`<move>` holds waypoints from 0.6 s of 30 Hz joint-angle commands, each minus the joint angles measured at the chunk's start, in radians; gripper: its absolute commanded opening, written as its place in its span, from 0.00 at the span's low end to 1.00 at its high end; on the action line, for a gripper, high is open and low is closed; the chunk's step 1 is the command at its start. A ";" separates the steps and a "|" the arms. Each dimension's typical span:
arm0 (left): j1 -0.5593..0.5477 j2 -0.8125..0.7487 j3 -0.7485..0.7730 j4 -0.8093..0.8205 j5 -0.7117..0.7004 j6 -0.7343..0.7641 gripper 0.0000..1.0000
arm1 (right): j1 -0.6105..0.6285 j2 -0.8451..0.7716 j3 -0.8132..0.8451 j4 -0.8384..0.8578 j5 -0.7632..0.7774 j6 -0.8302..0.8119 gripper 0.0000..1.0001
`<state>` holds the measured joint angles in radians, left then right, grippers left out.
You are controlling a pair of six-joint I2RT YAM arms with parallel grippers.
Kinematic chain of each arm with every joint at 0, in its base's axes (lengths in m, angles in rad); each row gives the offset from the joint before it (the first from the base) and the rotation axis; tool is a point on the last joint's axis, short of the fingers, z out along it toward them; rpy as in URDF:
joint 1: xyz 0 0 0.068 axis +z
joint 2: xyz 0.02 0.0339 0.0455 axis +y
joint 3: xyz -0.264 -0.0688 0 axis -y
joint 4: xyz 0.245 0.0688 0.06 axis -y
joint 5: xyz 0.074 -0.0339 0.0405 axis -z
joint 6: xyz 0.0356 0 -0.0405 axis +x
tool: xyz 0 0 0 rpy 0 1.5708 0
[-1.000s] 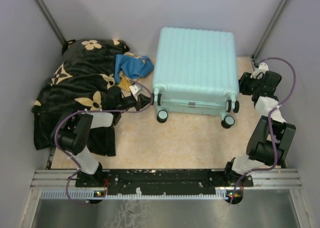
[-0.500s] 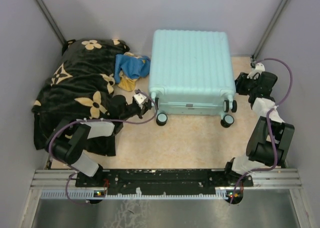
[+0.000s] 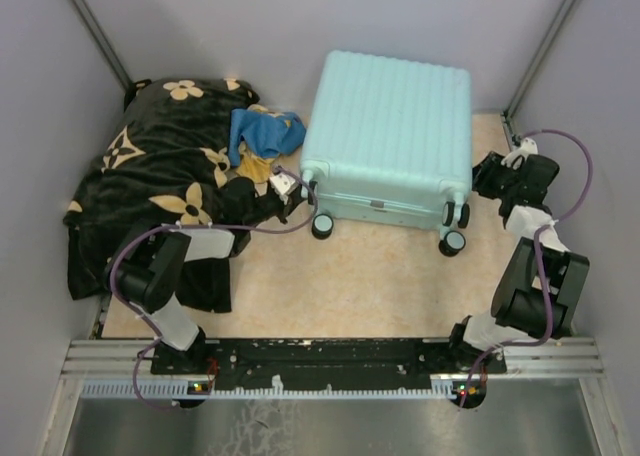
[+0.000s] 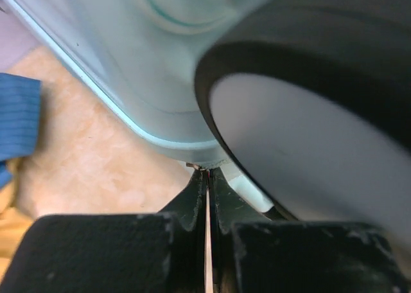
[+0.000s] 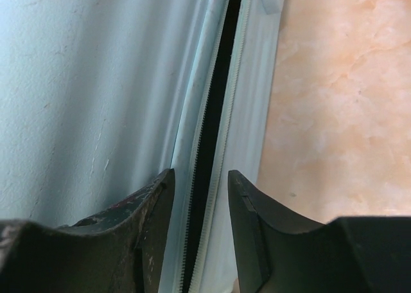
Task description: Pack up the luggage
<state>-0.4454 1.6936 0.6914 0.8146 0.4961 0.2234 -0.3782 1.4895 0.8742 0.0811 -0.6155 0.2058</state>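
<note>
The pale mint-blue luggage [image 3: 390, 126] lies flat at the back centre, ribbed shell up, wheels [image 3: 321, 226] towards me. My left gripper [image 3: 293, 189] is at its front left corner. In the left wrist view the fingers [image 4: 192, 196] are shut to a thin slit, with the tips [image 4: 207, 171] against the shell's lower edge beside a black-and-white wheel [image 4: 308, 145]. My right gripper [image 3: 482, 176] is at the luggage's right side. It is open [image 5: 201, 184] and straddles the unzipped seam [image 5: 215, 113], a dark gap between two rows of zip teeth.
A black blanket with tan flowers [image 3: 150, 176] is heaped at the left. A blue cloth [image 3: 262, 131] and a yellow cloth [image 3: 250, 166] lie between it and the luggage. The blue cloth also shows in the left wrist view [image 4: 16, 119]. Walls close in behind and at both sides.
The luggage slid left half a second ago, then came back right and turned slightly. My left gripper stayed at its front left corner. My right gripper stayed at its right side.
</note>
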 commanded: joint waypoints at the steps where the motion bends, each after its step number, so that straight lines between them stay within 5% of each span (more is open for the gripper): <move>1: -0.140 -0.125 -0.059 0.088 0.092 0.154 0.00 | 0.163 0.049 -0.179 -0.154 -0.172 0.155 0.40; 7: -0.309 -0.120 -0.146 0.236 -0.100 0.319 0.00 | 0.209 0.038 -0.302 0.027 -0.216 0.337 0.27; 11: -0.326 -0.055 -0.028 0.182 -0.166 0.161 0.00 | 0.248 0.014 -0.315 0.059 -0.220 0.367 0.25; 18: -0.360 -0.042 -0.017 0.330 0.056 0.022 0.00 | 0.287 0.023 -0.321 0.107 -0.218 0.413 0.22</move>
<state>-0.6548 1.6268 0.5526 0.9405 0.1040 0.3954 -0.3256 1.4502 0.6540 0.4900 -0.4847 0.5709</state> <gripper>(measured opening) 0.005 0.215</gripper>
